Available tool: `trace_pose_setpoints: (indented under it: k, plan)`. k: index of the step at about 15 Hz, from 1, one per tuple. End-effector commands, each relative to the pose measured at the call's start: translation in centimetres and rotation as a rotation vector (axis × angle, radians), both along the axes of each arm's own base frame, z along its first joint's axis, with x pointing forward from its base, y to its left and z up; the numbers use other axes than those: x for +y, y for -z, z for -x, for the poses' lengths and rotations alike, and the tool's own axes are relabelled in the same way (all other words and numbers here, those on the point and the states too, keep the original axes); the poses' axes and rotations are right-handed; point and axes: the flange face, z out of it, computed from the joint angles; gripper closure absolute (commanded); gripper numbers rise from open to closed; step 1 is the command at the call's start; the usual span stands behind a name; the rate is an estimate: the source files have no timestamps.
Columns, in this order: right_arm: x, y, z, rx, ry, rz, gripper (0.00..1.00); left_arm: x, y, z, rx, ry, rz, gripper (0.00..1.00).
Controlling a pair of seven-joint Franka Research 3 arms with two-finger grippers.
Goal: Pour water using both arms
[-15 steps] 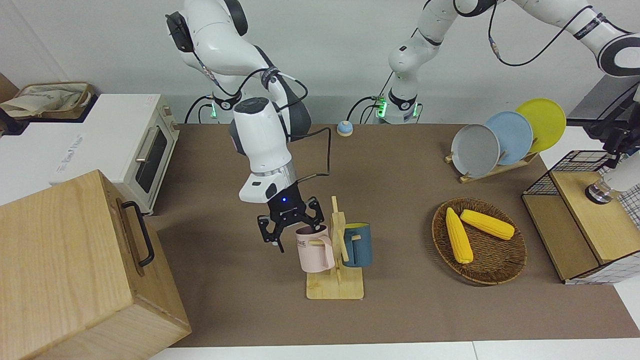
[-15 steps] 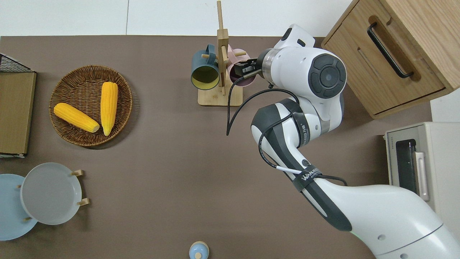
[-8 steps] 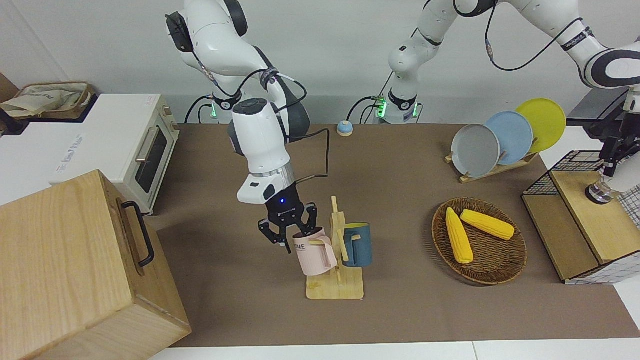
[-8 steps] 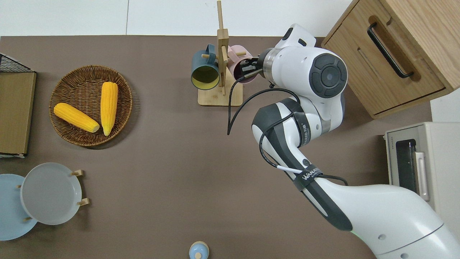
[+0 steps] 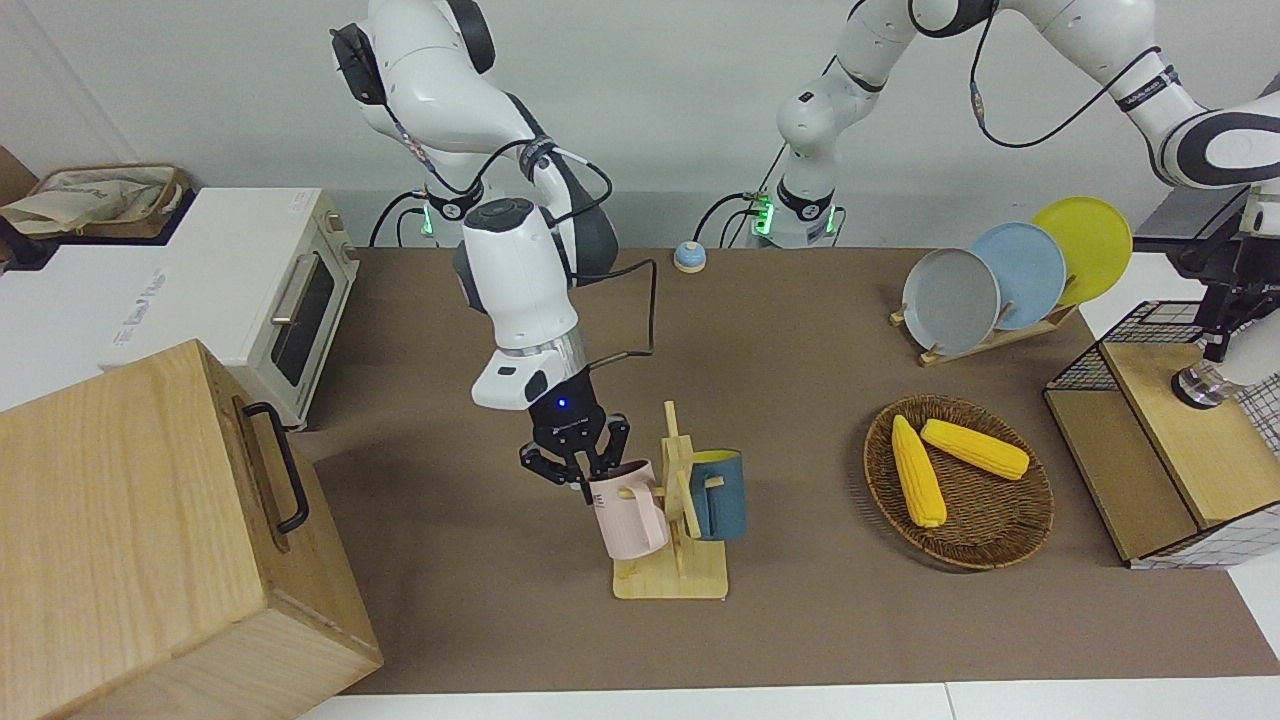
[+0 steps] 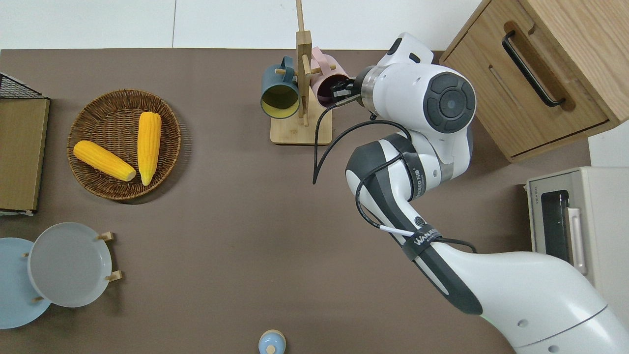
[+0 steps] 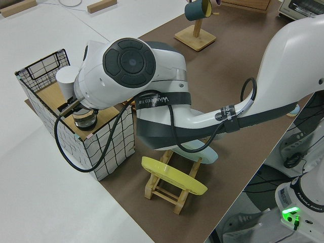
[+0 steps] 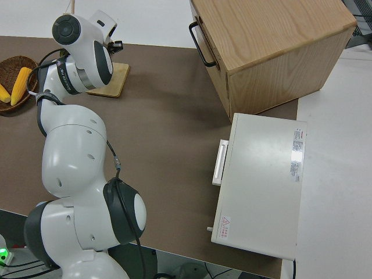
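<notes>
White jointed right arm [image 5: 515,270], black claw [image 5: 582,468] pinching pink mug [image 5: 628,510]

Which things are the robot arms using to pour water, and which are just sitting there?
In use:
right gripper, gripping the pink mug rim
wooden mug rack
left gripper, at the wire basket

Just sitting:
blue mug
corn basket
plates
toaster oven
wooden cabinet

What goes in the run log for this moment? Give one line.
right end effector: shut on pink mug rim, on rack | left arm: at wire crate, end effector hidden | pour: not begun
</notes>
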Motion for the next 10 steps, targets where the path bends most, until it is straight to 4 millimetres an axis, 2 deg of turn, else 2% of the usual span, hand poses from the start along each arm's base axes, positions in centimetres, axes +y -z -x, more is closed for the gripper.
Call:
trace_pose_setpoints:
  k: [1, 2, 4, 6, 8, 10]
  plan:
    - [-1.0, -0.8, -0.1, 0.008, 0.001, 0.015, 1.000, -0.1, -0.1, -0.1, -0.026, 0.004, -0.012, 0.77]
    - [-1.6, -0.9, -0.1, 0.011, -0.001, 0.024, 1.000, -0.1, -0.2, -0.1, -0.027, 0.004, -0.013, 0.85]
    - [-2.7, -1.0, 0.3, 0.024, -0.014, 0.048, 1.000, -0.2, -0.3, -0.2, -0.027, 0.005, -0.014, 0.94]
    - [-3.9, -1.4, 0.6, 0.041, -0.024, 0.075, 1.000, -0.2, -0.6, -0.2, -0.030, -0.003, -0.011, 0.94]
    - [-5.1, -1.9, 0.7, 0.061, -0.040, 0.101, 1.000, -0.3, -2.1, -0.5, -0.046, -0.011, -0.015, 0.96]
    - [-7.2, -2.4, 0.6, 0.079, -0.046, 0.122, 1.000, -0.6, -3.1, -0.6, -0.044, -0.044, 0.008, 0.96]
